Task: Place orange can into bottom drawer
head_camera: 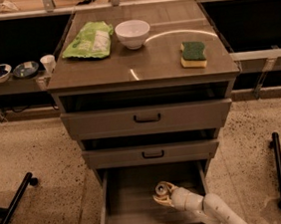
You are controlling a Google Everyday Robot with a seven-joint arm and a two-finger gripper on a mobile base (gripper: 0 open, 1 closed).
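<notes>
Camera view: the bottom drawer (pixel 121 206) stood open. The gripper (pixel 166 195) was inside it, near the front right, on the end of the white arm (pixel 217 211). Its fingers were opening around the orange can (pixel 161 190), which was tipped over, its silver top facing up. A white bowl (pixel 132 33) sat on the surface (pixel 150 65).

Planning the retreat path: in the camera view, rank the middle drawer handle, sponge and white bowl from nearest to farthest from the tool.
The tool sits in the bottom drawer by the orange can.
1. Middle drawer handle, just above.
2. Sponge, on top, front right.
3. White bowl, on top, at the back.
</notes>
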